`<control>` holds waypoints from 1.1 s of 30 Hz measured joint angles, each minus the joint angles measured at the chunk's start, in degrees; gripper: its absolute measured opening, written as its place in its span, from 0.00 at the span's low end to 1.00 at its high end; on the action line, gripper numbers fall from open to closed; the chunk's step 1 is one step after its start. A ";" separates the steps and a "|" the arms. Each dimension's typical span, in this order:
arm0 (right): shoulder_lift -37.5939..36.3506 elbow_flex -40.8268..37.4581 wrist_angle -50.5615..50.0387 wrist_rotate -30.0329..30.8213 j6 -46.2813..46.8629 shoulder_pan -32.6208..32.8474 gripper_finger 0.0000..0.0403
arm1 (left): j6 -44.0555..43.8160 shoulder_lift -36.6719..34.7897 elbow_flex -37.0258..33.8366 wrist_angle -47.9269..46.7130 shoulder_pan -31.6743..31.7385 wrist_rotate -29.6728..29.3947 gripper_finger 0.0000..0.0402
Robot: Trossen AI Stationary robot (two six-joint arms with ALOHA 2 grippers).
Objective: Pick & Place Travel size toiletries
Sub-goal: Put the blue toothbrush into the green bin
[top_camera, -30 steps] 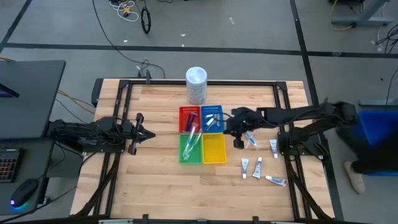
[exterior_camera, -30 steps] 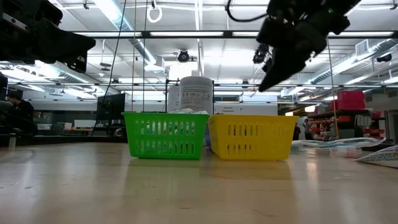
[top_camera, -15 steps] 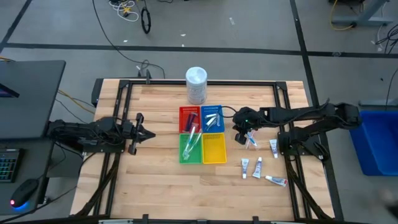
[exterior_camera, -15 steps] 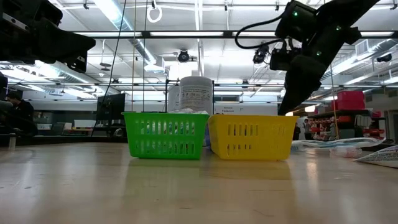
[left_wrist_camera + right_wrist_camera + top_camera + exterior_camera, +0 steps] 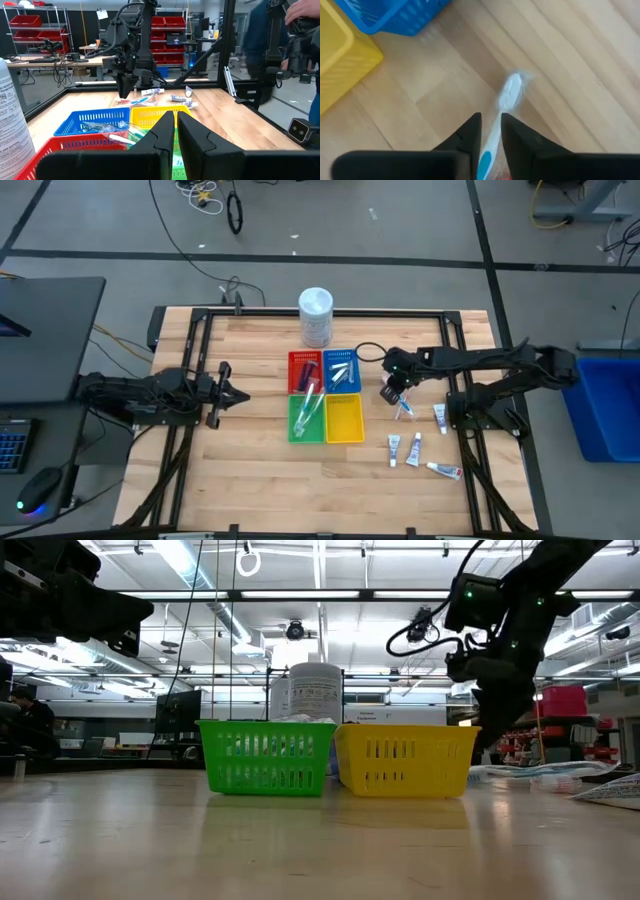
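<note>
The toothbrush lay flat on the wood just to the right of the blue tray, apart from it, with the right gripper low over it; the fingers stood a little apart, one on each side of the thin handle, and it was not lifted yet, so whether they were squeezing it I could not tell. The toothbrush looked light, thin and stiff, with a smooth handle that might slip or spin in a grip; I think the best place to hold it was the middle of the handle, across its thin sides, not the brush end. The yellow tray sat just in front of the blue tray, near the gripper, so its wall could get bumped on the way; the red tray and green tray were on the far side of the blue tray. Small white tubes lay on the wood farther right and to the front, well apart from the blue tray; a tall white tub stood behind the trays. The left gripper waited far to the left of the blue tray, its fingers nearly together with nothing in them.
</note>
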 joint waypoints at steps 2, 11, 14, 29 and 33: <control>0.36 0.00 0.01 0.03 0.00 0.00 0.23 | 0.00 0.00 0.00 0.00 0.00 0.02 0.07; 3.24 0.00 0.35 0.02 1.29 0.26 0.45 | 0.00 -0.02 0.00 0.00 -0.01 0.01 0.07; 4.74 0.00 0.26 0.00 1.35 0.26 0.51 | 0.00 0.00 0.00 0.00 0.00 0.00 0.07; 11.61 0.00 0.86 1.00 1.54 0.77 0.58 | -0.01 0.00 -0.01 -0.02 0.00 0.00 0.07; 13.04 0.26 1.07 1.07 1.55 0.96 0.54 | 0.00 -0.02 -0.02 -0.02 0.00 0.00 0.07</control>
